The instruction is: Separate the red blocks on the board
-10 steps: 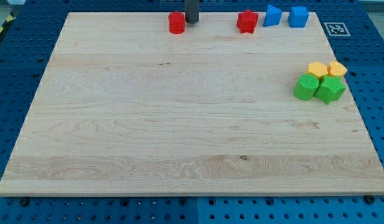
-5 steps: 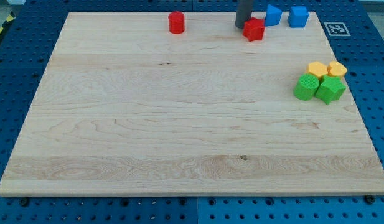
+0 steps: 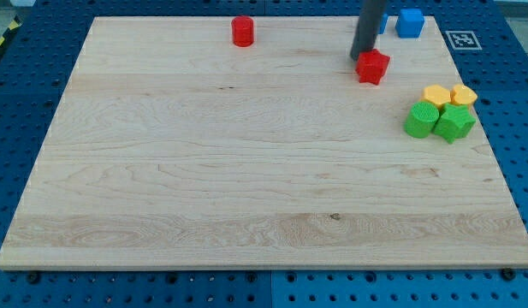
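A red cylinder block stands near the board's top edge, left of centre. A red star-shaped block lies well to its right, lower on the board. My tip touches the star block's upper left side. The rod rises from there to the view's top and hides most of a blue block behind it.
A blue cube sits at the top right. Two green blocks and two yellow blocks cluster at the right side. The wooden board lies on a blue pegboard. A marker tag is at top right.
My tip moved right from beside the red cylinder to the red star block and pushed it down and to the right. The cylinder stayed in place.
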Motion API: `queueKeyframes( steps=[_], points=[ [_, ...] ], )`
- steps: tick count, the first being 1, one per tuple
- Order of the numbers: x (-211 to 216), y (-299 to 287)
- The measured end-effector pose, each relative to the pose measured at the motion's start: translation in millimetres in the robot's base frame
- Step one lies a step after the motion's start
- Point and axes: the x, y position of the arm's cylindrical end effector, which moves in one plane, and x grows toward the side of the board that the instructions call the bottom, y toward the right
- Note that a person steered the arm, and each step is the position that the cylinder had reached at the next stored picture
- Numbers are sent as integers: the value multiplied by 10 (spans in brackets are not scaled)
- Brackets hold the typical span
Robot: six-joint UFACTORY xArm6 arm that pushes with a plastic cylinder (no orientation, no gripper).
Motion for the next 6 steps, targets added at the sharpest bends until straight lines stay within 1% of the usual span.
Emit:
queueKeyframes(
  steps=[1, 3, 4, 5, 6],
  points=[
    [106, -125],
    [-224, 434],
    [-39, 770],
    [333, 735],
    [355, -95]
  ],
)
